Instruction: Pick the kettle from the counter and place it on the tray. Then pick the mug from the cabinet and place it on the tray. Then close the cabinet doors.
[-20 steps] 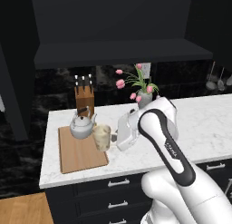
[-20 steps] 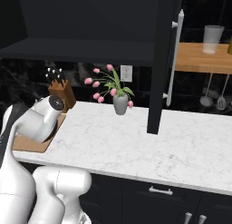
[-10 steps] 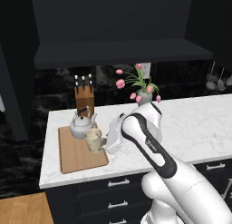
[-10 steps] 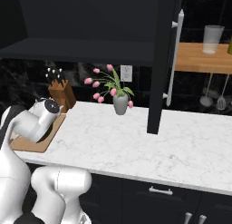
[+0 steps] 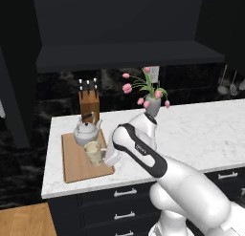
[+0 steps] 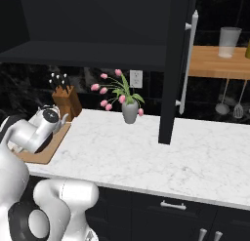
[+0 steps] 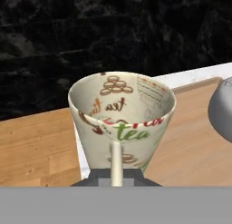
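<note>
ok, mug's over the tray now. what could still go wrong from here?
1. The mug hangs close beside the kettle; lowering it could bump the kettle.
2. It sits near the tray front-right edge, so it may land half on the counter.
3. The cabinet door is open, jutting over the counter; the arm could clip it later.

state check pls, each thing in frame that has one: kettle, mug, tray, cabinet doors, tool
kettle: upright on the tray, lid on.
mug: upright, empty, held over the tray; whether it touches the board cannot be told.
tray: flat on the counter, bearing the kettle.
cabinet doors: open.
tool: shut on the mug at its handle side.
knife block: upright, knives in.
flower vase: upright.
</note>
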You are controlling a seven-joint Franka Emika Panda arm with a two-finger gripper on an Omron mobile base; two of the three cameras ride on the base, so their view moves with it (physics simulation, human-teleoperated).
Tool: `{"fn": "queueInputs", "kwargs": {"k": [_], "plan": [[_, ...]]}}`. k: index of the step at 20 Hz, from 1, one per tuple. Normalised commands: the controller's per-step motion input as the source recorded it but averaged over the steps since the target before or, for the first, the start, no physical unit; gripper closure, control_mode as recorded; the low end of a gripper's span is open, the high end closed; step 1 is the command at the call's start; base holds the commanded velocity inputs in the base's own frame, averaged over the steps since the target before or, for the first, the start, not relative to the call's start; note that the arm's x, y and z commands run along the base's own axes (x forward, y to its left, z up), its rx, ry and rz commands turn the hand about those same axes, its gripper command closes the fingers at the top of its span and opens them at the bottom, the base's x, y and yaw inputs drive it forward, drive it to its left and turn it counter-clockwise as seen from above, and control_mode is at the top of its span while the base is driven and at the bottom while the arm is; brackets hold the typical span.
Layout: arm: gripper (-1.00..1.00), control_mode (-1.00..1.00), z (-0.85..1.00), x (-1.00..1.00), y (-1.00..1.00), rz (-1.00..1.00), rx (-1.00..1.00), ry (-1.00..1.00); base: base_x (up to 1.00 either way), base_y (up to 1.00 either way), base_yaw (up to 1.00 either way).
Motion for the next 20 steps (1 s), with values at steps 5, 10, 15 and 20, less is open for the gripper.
{"fn": "queueInputs", "kwargs": {"k": [5, 10, 15, 20], "plan": [[1.0, -1.0, -0.31, 0.13, 0.1, 0.0, 0.0, 0.0, 0.0, 0.0, 0.0], [1.0, -1.0, -0.26, 0.09, 0.06, 0.0, 0.0, -0.01, 0.0, 0.0, 0.0], [1.0, -1.0, -0.23, 0.15, 0.01, 0.0, 0.0, 0.0, 0.0, 0.0, 0.0], [1.0, -1.0, -0.18, 0.11, 0.0, 0.0, 0.0, -0.03, 0.0, 0.0, 0.0]]}}
